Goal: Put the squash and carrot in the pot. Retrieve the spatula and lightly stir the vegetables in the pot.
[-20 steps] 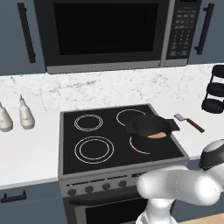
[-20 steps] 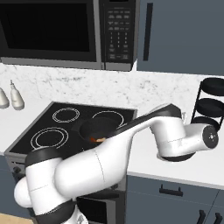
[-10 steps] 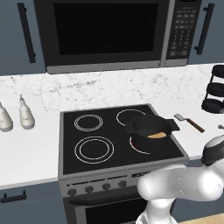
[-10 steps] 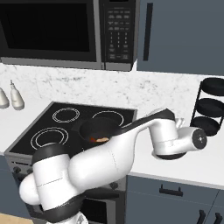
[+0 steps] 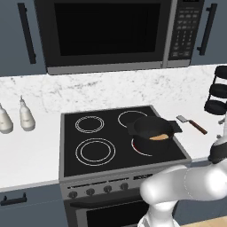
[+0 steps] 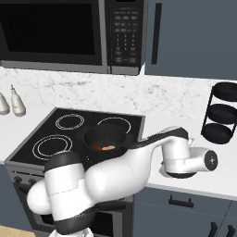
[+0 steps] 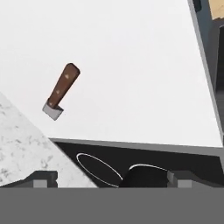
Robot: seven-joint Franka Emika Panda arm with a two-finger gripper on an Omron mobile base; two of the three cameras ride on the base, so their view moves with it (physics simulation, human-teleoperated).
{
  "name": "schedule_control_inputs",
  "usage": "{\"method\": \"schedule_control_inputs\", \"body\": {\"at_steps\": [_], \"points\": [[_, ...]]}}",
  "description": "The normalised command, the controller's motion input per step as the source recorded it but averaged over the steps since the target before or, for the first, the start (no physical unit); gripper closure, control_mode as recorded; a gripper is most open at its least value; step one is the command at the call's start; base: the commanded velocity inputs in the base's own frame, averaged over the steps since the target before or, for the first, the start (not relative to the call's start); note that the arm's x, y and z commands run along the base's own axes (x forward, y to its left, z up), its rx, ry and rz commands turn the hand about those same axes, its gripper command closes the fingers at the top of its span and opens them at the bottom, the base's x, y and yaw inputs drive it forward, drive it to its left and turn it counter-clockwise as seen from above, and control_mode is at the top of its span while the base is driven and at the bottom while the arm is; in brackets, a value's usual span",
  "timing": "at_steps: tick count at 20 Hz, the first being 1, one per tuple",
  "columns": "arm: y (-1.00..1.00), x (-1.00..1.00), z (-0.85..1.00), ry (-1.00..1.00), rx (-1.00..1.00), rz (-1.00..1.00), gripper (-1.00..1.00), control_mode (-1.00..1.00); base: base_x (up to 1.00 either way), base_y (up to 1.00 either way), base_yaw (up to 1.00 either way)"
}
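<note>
The black pot (image 5: 153,131) stands on the front right burner of the stove (image 5: 88,133), also in the right base view (image 6: 106,138). A pale-orange squash (image 5: 160,137) lies inside it; the orange patch (image 6: 106,147) in the pot does not let me tell the carrot apart. On the white counter right of the stove lies the spatula (image 5: 191,124), with its grey blade and brown handle (image 7: 61,91) flat below the hand. My gripper (image 7: 111,179) hangs above that counter, open and empty, with the spatula well clear of its fingertips (image 7: 44,179).
Two white bottles (image 5: 25,116) stand on the counter left of the stove. A black tiered rack (image 6: 224,115) sits at the far right against the wall. The microwave (image 5: 106,33) hangs over the stove. The stove's edge (image 7: 205,65) runs close to the spatula's side.
The arm's wrist has shifted slightly over the counter right of the stove. The pot, its contents and the spatula have stayed put, and the jaws have stayed open.
</note>
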Motion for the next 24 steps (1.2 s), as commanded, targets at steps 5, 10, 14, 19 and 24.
{"method": "schedule_control_inputs", "body": {"at_steps": [5,10,14,19,24], "points": [[0.00,0.42,-0.34,0.03,0.03,-0.08,-1.00,-1.00,0.00,0.00,0.00],[-0.01,0.53,-0.27,0.07,0.03,-0.09,-1.00,-1.00,0.00,0.00,0.00],[-0.09,0.38,-0.24,0.06,0.04,-0.09,-1.00,-1.00,0.00,0.00,0.00],[-0.27,0.36,-0.13,0.00,0.03,-0.09,-1.00,-1.00,0.00,0.00,0.00],[-0.34,0.19,-0.22,0.03,0.05,-0.06,-1.00,-1.00,0.00,0.00,0.00]]}}
